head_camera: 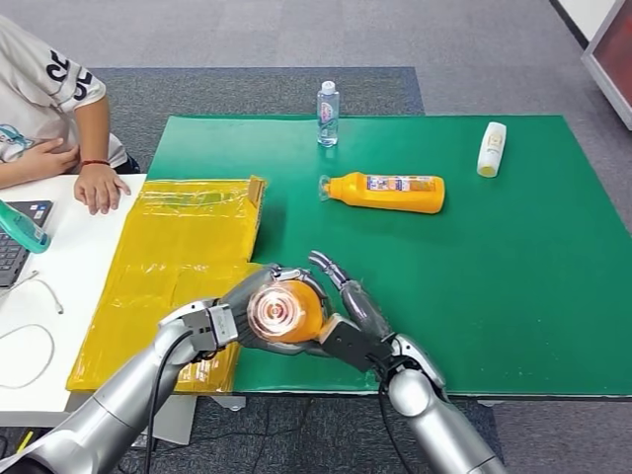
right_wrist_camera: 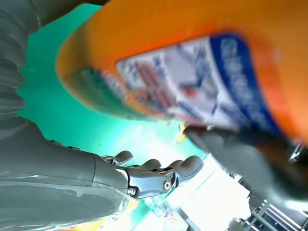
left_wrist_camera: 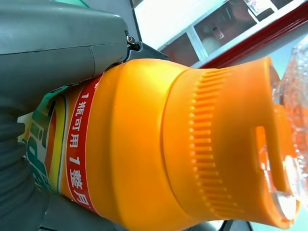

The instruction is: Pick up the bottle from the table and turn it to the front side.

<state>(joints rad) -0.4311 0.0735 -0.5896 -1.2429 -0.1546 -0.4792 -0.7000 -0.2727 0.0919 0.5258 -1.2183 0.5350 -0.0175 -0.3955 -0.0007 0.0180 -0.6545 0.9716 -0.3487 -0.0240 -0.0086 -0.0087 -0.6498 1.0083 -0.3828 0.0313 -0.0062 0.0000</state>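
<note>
The orange bottle (head_camera: 286,311) is up off the green table near its front edge, gripped by the left hand (head_camera: 246,308), its clear-capped end pointing up toward the head camera. A red band of Chinese print wraps its shoulder below the ribbed orange cap.

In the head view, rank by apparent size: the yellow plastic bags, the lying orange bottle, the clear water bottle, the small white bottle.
1. yellow plastic bags
2. lying orange bottle
3 and 4. clear water bottle and small white bottle: these look alike, so no ranking.
</note>
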